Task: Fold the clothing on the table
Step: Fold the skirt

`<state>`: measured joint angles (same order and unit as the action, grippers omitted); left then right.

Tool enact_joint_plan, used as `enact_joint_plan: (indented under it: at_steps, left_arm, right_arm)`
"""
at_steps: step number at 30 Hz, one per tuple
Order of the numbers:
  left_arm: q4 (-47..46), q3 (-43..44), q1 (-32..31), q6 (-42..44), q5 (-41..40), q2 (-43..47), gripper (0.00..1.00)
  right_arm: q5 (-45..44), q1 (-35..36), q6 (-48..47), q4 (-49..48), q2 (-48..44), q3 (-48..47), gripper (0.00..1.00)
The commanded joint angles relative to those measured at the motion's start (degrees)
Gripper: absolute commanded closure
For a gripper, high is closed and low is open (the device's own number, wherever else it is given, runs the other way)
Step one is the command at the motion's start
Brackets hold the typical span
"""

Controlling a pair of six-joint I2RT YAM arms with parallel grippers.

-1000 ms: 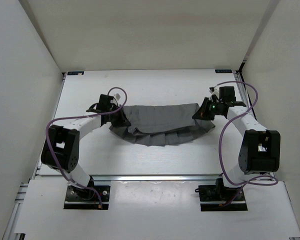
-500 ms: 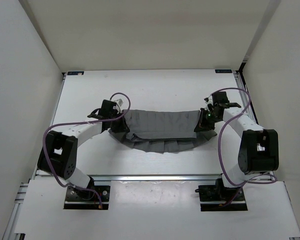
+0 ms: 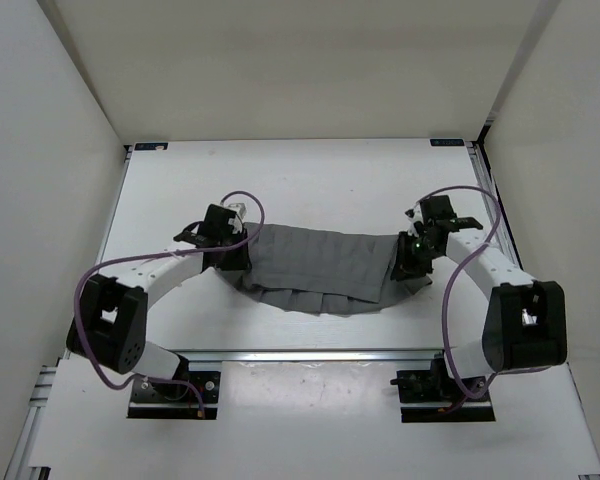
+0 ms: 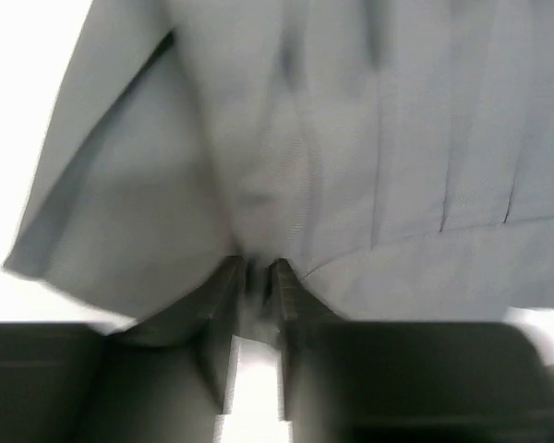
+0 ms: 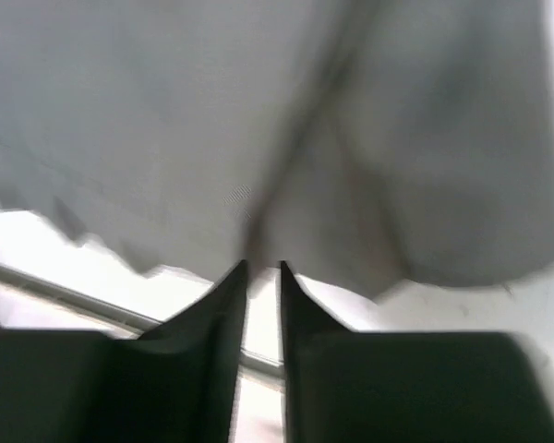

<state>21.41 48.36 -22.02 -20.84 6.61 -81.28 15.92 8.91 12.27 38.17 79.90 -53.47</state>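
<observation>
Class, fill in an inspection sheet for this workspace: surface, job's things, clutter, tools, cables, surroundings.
surface: white table, metal rail along near edge.
job's things: grey pleated clothing, folded over itself, lying flat mid-table.
clutter: nothing seen.
tools: left tool and right tool at the clothing's ends, jaws narrowly apart; grip unclear.
cables: purple cables loop on both sides.
surroundings: plain white walls on three sides.

Top view looks down; both wrist views sit close over clothing (image 3: 315,265).
</observation>
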Motion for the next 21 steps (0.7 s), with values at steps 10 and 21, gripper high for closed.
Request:
enact_joint_plan:
  at_steps: [10, 21]
  left_arm:
    - [8.04, 8.24, 0.31, 3.08, -13.91, 8.23, 0.39]
    - [-2.59, 5.69, 8.21, 1.77, -12.41, 0.43, 0.40]
  right_arm:
    - [-11.62, -8.28, -4.01, 5.25, -1.06, -8.31, 0.01]
    - [4.63, -17.08, -1.64, -14.86, 6.14, 1.35, 0.02]
